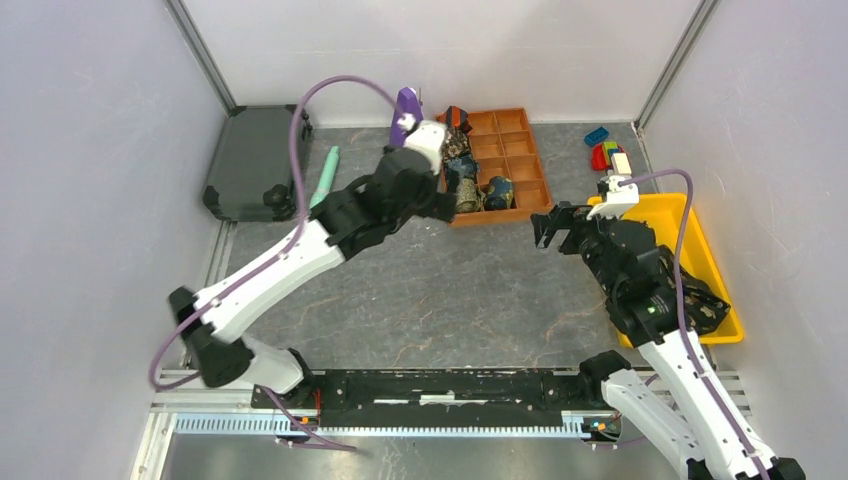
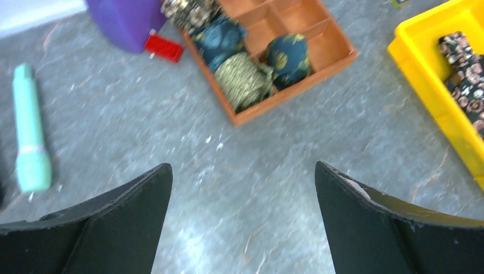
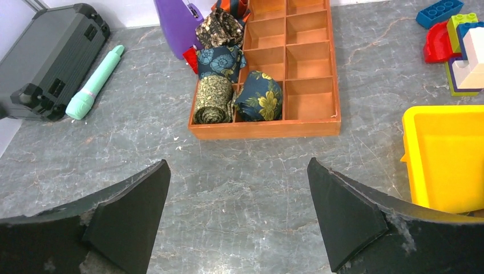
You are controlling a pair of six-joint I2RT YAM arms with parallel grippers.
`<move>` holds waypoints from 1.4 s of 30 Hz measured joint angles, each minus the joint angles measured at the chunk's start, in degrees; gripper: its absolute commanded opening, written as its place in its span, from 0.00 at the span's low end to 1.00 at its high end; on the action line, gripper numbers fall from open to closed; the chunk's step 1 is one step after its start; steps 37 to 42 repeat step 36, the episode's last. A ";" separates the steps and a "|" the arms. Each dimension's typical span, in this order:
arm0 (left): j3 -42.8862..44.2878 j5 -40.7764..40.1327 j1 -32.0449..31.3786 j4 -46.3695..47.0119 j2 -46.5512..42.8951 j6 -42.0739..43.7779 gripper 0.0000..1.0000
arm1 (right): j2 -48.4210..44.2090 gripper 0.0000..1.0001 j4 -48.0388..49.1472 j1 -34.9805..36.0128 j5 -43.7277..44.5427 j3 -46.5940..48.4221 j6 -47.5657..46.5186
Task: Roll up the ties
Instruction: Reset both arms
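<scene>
Several rolled ties sit in the left cells of the orange divided tray (image 3: 268,128): an olive one (image 3: 214,100), a navy-gold one (image 3: 259,96), a blue one (image 3: 220,61) and a brown one (image 3: 220,26). They also show in the left wrist view (image 2: 245,80). A loose black tie with pink-white flowers (image 2: 465,68) lies in the yellow bin (image 1: 700,215). My left gripper (image 2: 242,171) is open and empty above the table, just in front of the tray's left corner (image 1: 445,205). My right gripper (image 3: 237,168) is open and empty, between the tray and the bin (image 1: 560,225).
A grey case (image 1: 250,160) lies at the back left with a mint-green stick (image 1: 325,175) beside it. A purple object (image 1: 405,115) stands left of the tray. Toy blocks (image 1: 605,150) sit at the back right. Walls close three sides.
</scene>
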 measured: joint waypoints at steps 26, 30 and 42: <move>-44.35 -12.52 0.04 -26.43 -63.89 -22.12 1.00 | -10.69 0.98 7.65 0.00 -2.49 -22.16 -2.12; -44.96 -13.40 0.04 -26.38 -65.66 -23.23 1.00 | -11.02 0.98 7.61 0.00 -4.00 -23.58 -1.03; -44.96 -14.36 0.04 -26.36 -65.68 -23.61 1.00 | -10.84 0.98 7.56 0.00 -5.18 -23.89 0.20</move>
